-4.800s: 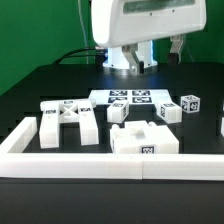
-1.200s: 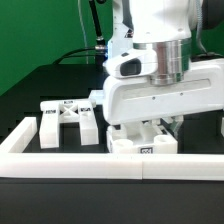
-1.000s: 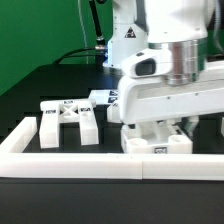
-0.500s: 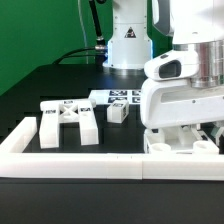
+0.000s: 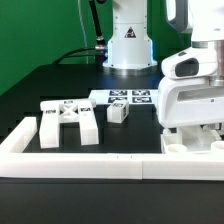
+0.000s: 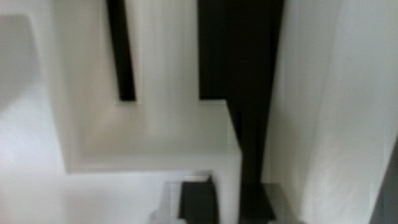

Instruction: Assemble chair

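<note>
– At the exterior view's right edge, just beyond the border wall [image 5: 90, 166], where is the gripper [image 5: 193, 130]?
– Low over the black table [image 5: 40, 85], right on top of a chair part [image 5: 176, 144]. The arm's white wrist housing [image 5: 200, 85] is just above the middle of that part. Its hollow inside, lower front and two rounded stubs show, one to each side.
– Are the jaws apart?
– No, clenched tight. Their tips are down at the part's top, and they pinch it. The wrist view gives only blurred white faces and dark slots, very close.
– How does the part look?
– White, blocky, plastic, sitting flat, touching the wall or just beside it.
– And the other pieces?
– Well apart, toward the exterior view's left. There is a cross-braced frame [image 5: 68, 120] with a black-and-white tag on one leg, lying near the wall, and a small tagged block [image 5: 117, 113] just in front of the marker board [image 5: 128, 98]
</note>
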`<state>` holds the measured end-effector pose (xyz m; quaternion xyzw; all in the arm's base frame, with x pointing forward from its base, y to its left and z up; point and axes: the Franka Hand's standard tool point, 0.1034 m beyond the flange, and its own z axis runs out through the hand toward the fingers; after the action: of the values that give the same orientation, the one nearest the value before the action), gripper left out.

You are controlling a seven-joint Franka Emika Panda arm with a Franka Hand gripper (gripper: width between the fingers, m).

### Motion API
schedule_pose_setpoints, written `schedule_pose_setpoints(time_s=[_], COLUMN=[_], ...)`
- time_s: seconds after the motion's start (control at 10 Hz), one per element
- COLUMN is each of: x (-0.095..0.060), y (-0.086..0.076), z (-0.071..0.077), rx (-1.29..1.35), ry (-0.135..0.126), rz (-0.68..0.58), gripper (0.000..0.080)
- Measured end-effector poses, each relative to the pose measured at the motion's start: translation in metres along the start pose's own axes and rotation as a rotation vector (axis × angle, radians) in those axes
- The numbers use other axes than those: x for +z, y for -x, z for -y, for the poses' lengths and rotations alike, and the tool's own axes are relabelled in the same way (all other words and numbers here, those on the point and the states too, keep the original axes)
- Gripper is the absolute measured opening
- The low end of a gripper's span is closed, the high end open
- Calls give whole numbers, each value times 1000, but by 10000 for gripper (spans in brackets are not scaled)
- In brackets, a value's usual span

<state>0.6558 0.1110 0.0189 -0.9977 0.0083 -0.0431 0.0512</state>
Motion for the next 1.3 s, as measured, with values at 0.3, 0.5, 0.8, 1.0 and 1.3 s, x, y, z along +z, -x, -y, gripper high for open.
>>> schedule_pose_setpoints(time_s=[0.3,0.5,0.8,1.0,1.3], x=[1,1,-12,-32,-51], y=[0,0,-2,1,26], z=[-10,-21,-28,-26,-31], rx=[6,16,-3,-36,-99], ry=[11,24,31,30,37], rz=[2,1,-8,-19,-29], gripper=[93,418,631,646,648])
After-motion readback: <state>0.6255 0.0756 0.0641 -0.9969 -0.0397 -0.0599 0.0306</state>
